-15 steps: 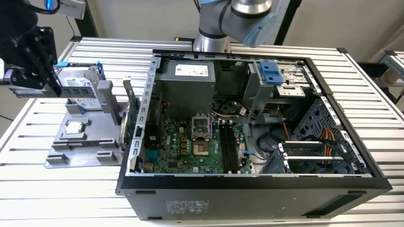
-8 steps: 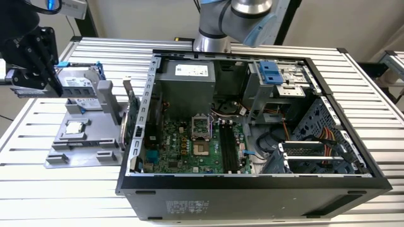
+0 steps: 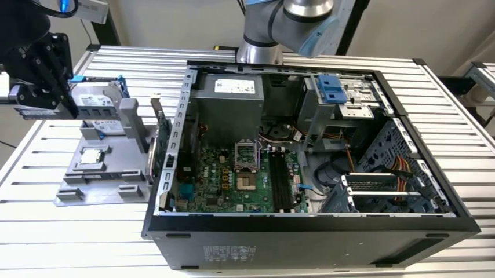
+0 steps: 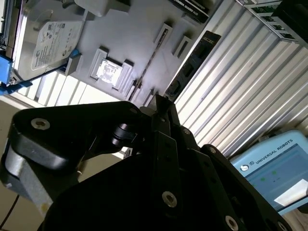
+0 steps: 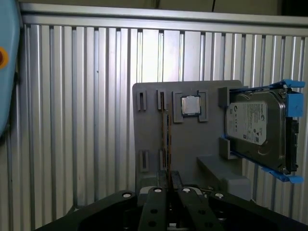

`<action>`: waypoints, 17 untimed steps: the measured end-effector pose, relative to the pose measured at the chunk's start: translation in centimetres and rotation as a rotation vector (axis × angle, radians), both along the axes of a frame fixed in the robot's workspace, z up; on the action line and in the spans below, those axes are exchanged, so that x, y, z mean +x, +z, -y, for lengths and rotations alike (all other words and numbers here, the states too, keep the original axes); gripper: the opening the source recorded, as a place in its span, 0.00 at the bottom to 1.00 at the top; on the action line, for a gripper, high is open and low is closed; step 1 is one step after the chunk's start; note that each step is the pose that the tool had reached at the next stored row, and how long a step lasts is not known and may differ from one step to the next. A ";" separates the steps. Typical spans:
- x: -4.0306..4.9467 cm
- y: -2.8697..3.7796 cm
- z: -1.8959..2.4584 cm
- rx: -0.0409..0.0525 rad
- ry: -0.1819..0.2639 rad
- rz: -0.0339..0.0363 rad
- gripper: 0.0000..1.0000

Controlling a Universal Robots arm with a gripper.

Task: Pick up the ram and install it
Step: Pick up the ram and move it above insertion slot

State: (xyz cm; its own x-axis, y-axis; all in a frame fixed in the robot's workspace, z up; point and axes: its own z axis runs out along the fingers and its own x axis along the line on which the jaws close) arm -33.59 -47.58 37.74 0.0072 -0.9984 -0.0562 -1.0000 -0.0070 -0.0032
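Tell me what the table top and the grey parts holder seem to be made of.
Table top: probably bare aluminium, silvery ribbed slats with a bright sheen. Grey parts holder: likely matte plastic, an even dull grey with moulded slots.

You had bright, even light in the exterior view, tabletop [image 3: 77, 243] slats near white. In the second wrist view the processor [image 4: 108, 71] blew out w/ glare; gripper [image 4: 161, 103] was a dark, shadowed mass.

Ribbed bare-metal table [image 5: 86, 120], matt grey plastic tray [image 5: 192, 139], shiny metal hard drive [image 5: 255, 130].
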 end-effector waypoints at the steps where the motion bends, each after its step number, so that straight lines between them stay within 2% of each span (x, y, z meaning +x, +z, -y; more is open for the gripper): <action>1: 0.02 0.00 0.00 0.0000 0.000 0.0000 0.00; 17: 0.60 0.00 0.00 -0.0003 0.000 0.0000 0.00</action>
